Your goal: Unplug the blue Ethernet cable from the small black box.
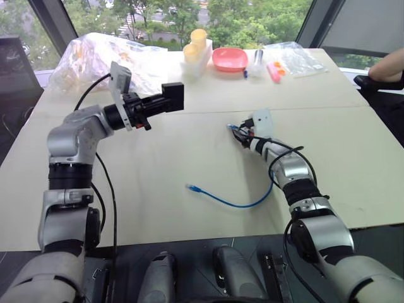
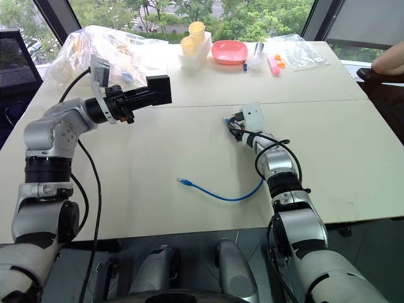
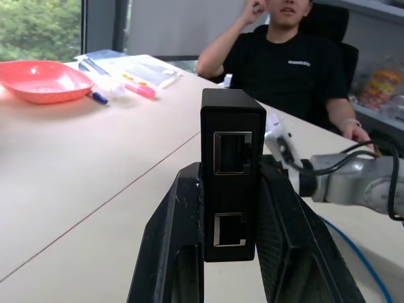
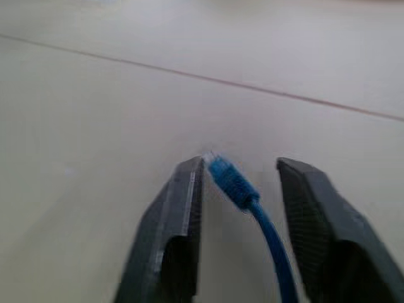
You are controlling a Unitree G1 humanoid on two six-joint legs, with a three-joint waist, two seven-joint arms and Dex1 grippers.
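Observation:
My left gripper (image 1: pixel 158 104) is shut on the small black box (image 1: pixel 173 96) and holds it up above the table's left half. In the left wrist view the box (image 3: pixel 232 170) stands between the fingers (image 3: pixel 183 227), and both ports on its side are empty. The blue Ethernet cable (image 1: pixel 240 204) lies on the table in a loop, with one plug (image 1: pixel 190 187) free near the middle. Its other plug (image 4: pixel 228 180) sits loose between the spread fingers of my open right gripper (image 4: pixel 240 163), low over the table at centre right (image 1: pixel 237 130).
At the table's far side are a pink bowl (image 1: pixel 230 59), yellow cups in a white holder (image 1: pixel 197 44), plastic bags (image 1: pixel 95 53) and a pink marker (image 1: pixel 273 71). A person's arm (image 1: pixel 388 66) rests at the far right edge; the person (image 3: pixel 290 63) sits there.

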